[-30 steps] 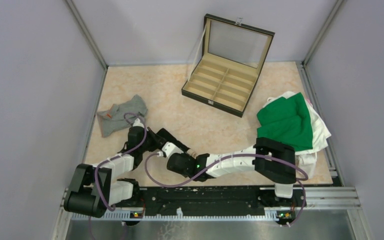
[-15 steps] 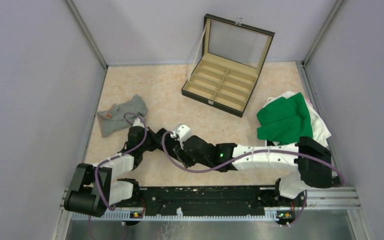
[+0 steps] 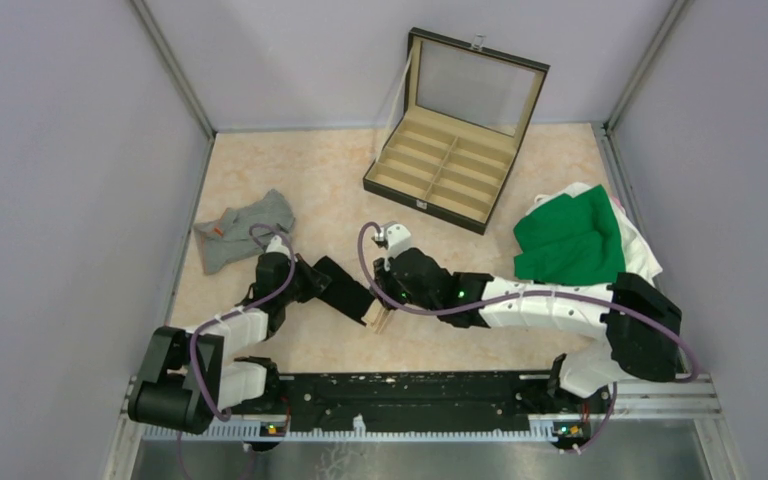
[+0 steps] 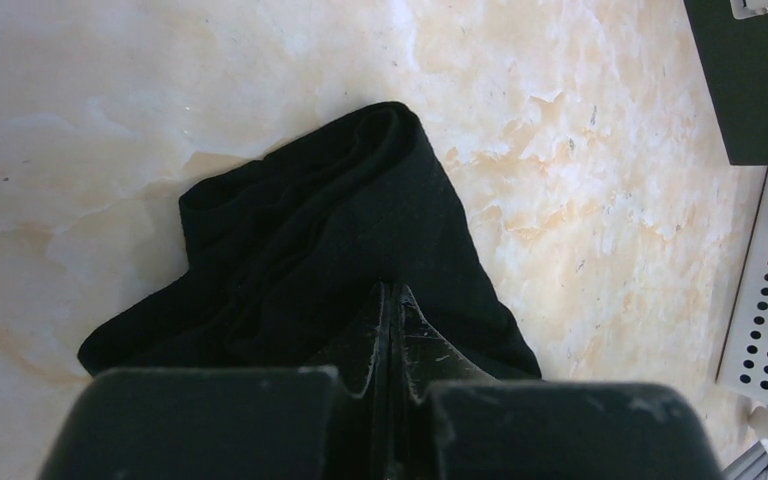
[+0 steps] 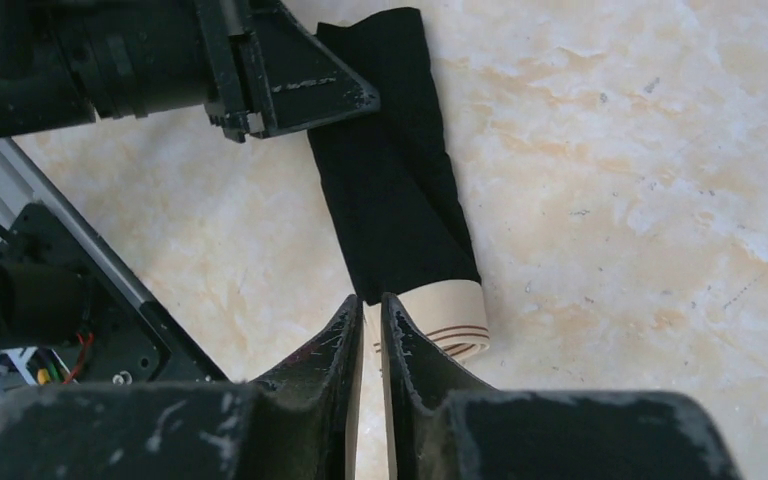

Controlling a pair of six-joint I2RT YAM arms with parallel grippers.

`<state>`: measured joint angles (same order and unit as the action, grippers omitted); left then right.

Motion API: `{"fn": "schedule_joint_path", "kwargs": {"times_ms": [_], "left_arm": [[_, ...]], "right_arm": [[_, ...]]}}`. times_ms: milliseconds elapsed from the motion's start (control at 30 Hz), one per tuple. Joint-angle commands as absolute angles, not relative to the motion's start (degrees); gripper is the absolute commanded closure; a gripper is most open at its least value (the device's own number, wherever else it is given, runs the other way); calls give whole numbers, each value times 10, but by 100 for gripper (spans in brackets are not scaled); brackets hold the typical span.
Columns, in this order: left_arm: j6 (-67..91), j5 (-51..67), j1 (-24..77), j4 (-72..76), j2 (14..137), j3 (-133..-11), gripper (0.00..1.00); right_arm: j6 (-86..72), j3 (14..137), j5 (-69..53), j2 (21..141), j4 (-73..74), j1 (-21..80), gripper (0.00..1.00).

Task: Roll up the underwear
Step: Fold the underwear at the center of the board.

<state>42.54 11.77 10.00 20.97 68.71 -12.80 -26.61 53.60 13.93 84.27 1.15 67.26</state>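
Cream, peach-veined marbled tabletop (image 3: 290, 170), boxed in by pale lilac walls (image 3: 60, 150) and aluminium corner posts. At the far middle, a black compartmented case (image 3: 430, 207), lid up, tan dividers inside. Along the right edge, a green cloth (image 3: 572, 243) heaped on white fabric (image 3: 645, 262). At the far left, crumpled heather grey underwear (image 3: 245, 228) with a small orange label, right beside the left tool. Near the middle, between the two tools, black underwear (image 5: 395, 190) laid out as a long narrow folded strip, with a cream waistband (image 5: 445, 318) at its near end.

From above, little to see of either grip. Only from the left wrist: left gripper (image 4: 392, 295) closed tight, tips down on the black cloth; pinching fabric or not, impossible to tell. Only from the right wrist: right gripper (image 5: 368, 305) narrowed to a thin slit above the waistband's corner, not nipping cloth. Also only there: the left tool resting on the strip's far end
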Motion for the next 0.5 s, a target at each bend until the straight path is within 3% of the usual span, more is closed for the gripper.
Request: {"fn": "schedule_joint_path", "kwargs": {"times_ms": [0, 200, 467], "left_arm": [[402, 125, 97, 218, 670, -139, 100], [403, 116, 98, 204, 658, -138, 100], [403, 112, 98, 199, 657, -137, 100]], "right_arm": [[-321, 511, 133, 808, -31, 653, 91], [-376, 471, 129, 786, -49, 631, 99], [-386, 447, 116, 783, -65, 618, 100]]}}
